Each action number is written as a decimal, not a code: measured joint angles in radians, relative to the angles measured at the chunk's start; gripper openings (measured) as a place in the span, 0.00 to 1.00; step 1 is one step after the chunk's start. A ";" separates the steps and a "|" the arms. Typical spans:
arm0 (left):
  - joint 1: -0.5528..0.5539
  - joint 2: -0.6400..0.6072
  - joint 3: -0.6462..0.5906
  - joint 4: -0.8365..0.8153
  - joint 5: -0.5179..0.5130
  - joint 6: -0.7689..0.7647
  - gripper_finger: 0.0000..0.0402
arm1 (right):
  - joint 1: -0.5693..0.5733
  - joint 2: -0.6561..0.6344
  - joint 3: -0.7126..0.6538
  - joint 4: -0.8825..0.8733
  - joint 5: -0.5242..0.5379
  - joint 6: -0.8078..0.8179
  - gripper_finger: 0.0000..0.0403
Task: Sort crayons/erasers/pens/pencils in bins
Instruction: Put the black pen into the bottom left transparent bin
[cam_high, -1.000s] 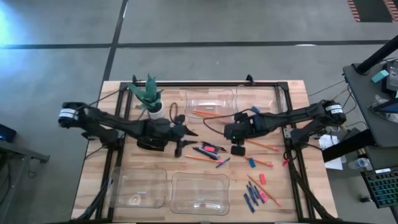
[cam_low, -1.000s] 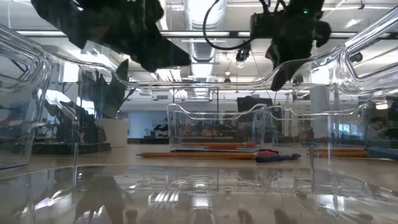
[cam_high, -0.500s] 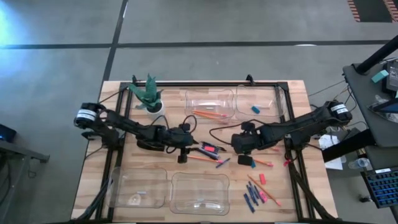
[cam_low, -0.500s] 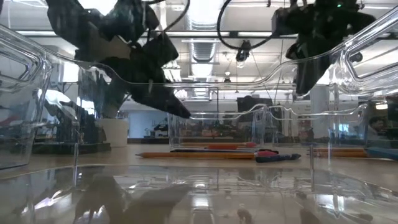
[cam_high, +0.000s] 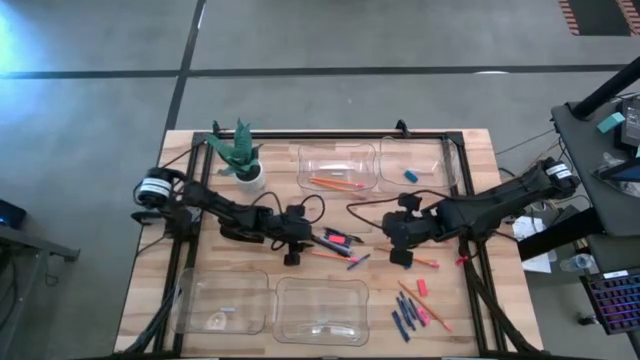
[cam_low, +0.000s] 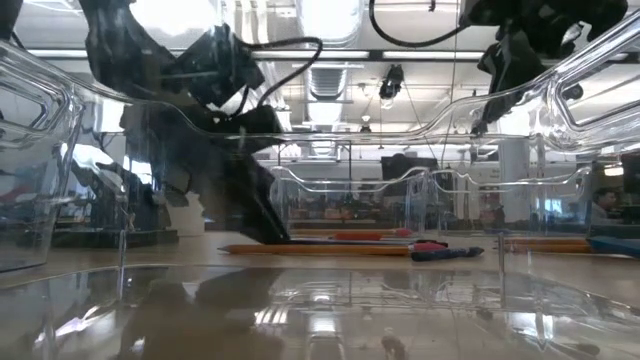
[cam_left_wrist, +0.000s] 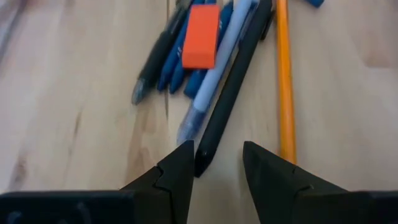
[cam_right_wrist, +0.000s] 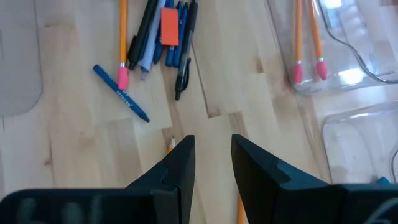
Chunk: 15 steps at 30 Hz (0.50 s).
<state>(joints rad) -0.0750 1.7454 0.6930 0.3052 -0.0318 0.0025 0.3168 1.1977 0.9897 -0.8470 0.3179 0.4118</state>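
Observation:
A pile of pens (cam_high: 335, 240) with a red eraser (cam_left_wrist: 200, 36) on top lies mid-table beside an orange pencil (cam_left_wrist: 285, 81). My left gripper (cam_high: 292, 257) is low at the pile's near-left end. It is open, and its fingers stand on either side of a black pen's tip (cam_left_wrist: 203, 163). My right gripper (cam_high: 400, 257) is open above a pencil (cam_right_wrist: 169, 144) right of the pile. Dark-blue crayons (cam_high: 405, 316) and small erasers (cam_high: 420, 287) lie near the right front. Two pencils (cam_high: 335, 183) lie in a far bin (cam_high: 337, 158).
A light-blue eraser (cam_high: 410, 175) lies in the far right bin (cam_high: 440, 160). Two clear bins (cam_high: 222, 300) (cam_high: 320, 308) stand along the near edge. A potted plant (cam_high: 243, 160) stands at the far left. Black frame rails (cam_high: 470, 260) run along the table's sides.
My left gripper has gone toward the table's near edge and come down to the table at the pen pile. My right gripper has moved away from the far bins, toward the table's right and near edges.

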 joint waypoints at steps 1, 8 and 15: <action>0.000 0.006 0.000 0.003 0.004 -0.005 0.31 | 0.000 0.000 0.000 0.000 0.000 0.000 0.24; 0.001 0.005 0.000 -0.003 0.030 -0.022 0.31 | 0.000 0.002 0.000 0.000 0.000 -0.010 0.24; -0.001 -0.012 0.011 -0.016 0.051 0.028 0.31 | 0.000 0.002 0.000 -0.001 0.026 -0.021 0.24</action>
<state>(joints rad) -0.0755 1.7334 0.7039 0.2895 0.0196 0.0306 0.3164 1.1995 0.9897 -0.8478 0.3441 0.3912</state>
